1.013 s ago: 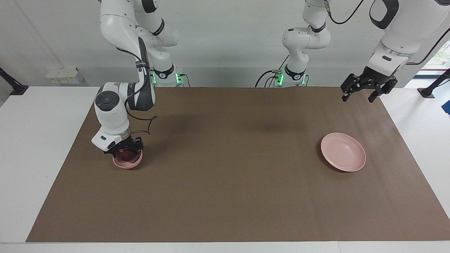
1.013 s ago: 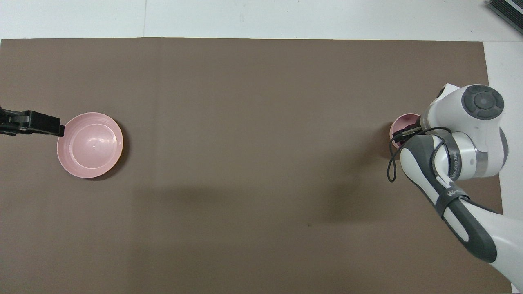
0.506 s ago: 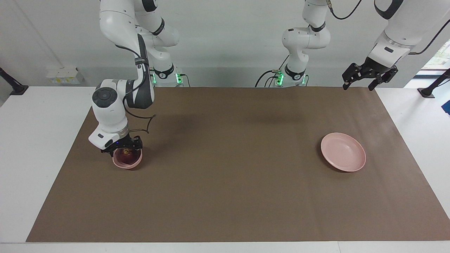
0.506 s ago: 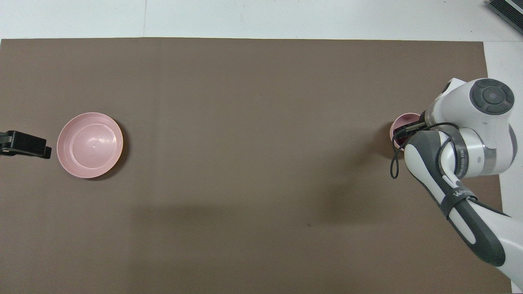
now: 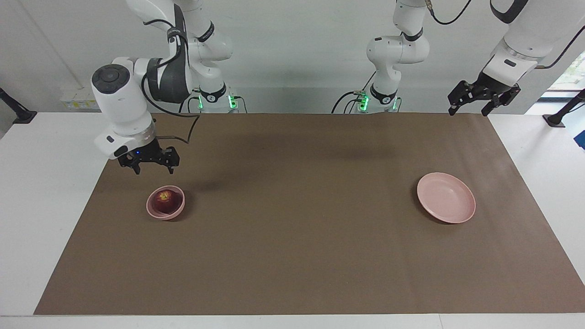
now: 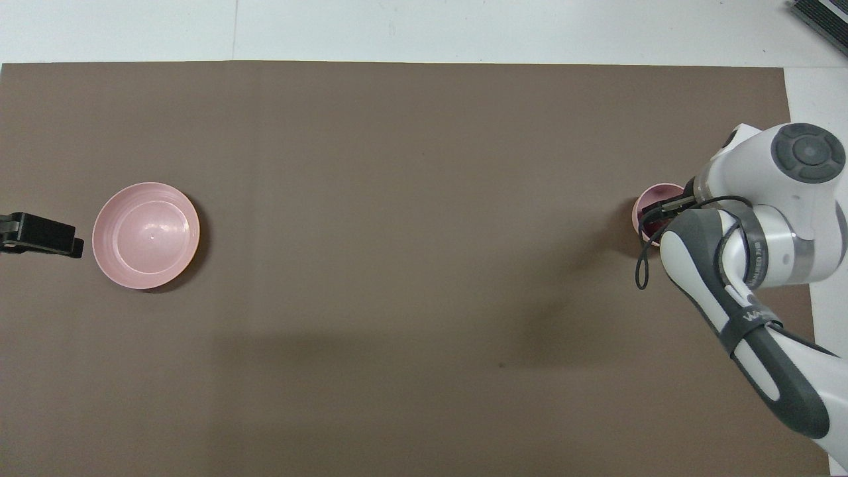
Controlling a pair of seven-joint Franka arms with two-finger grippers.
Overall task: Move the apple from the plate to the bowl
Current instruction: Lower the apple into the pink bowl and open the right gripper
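Note:
The dark red apple (image 5: 164,197) lies inside the small pink bowl (image 5: 179,208), toward the right arm's end of the table. My right gripper (image 5: 154,170) hangs open and empty in the air above the bowl, clear of the apple. In the overhead view the right arm covers most of the bowl (image 6: 650,197). The wide pink plate (image 5: 446,197) (image 6: 146,235) sits bare toward the left arm's end. My left gripper (image 5: 468,112) waits open and empty, raised beside the plate at that end.
A brown mat (image 5: 292,237) covers the table, with white tabletop (image 5: 45,183) showing at both ends. Only the bowl and the plate stand on the mat.
My right gripper has lifted up off the bowl, leaving the apple in it. The left gripper has drawn back toward the robots' end.

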